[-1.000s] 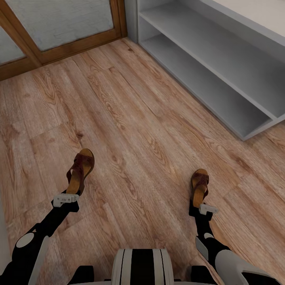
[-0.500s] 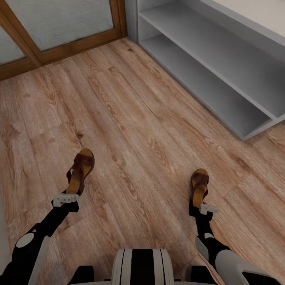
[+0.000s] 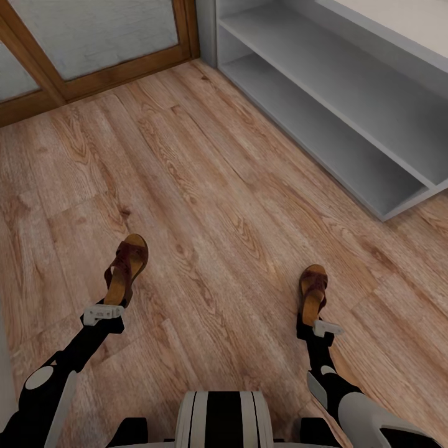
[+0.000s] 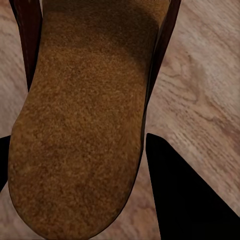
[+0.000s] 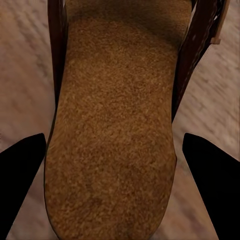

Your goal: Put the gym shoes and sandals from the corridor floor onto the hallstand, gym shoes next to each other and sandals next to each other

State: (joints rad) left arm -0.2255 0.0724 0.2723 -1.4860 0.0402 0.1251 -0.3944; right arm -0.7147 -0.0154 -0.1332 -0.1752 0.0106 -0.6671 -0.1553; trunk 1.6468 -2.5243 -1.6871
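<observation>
Two dark brown sandals with tan footbeds are held above the corridor floor. The left sandal has its heel between the fingers of my left gripper; one dark finger stands just beside the sole. The right sandal has its heel between the fingers of my right gripper. Both grippers look closed on the heels. The hallstand, white-grey with two bare tiers, stands at the far right. The gym shoes are out of view.
A wood-framed glass door closes off the far left. The hallstand's near corner juts onto the floor ahead of my right arm. Open plank floor lies between the sandals and the rack.
</observation>
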